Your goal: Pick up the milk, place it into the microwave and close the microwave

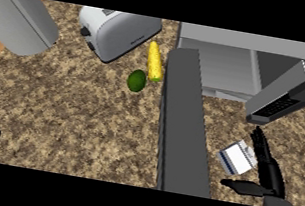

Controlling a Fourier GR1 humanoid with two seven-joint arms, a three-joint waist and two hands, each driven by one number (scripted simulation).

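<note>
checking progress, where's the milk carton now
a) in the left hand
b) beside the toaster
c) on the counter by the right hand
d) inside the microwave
c: the milk carton lies on the counter beside the open right hand, outside the microwave.

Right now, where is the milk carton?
In the head view the milk carton sits on the counter at lower right, between the open microwave door and the right hand, outside the microwave.

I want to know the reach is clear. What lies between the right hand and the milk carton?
Nothing: in the head view the open right hand sits right beside the milk carton.
</note>
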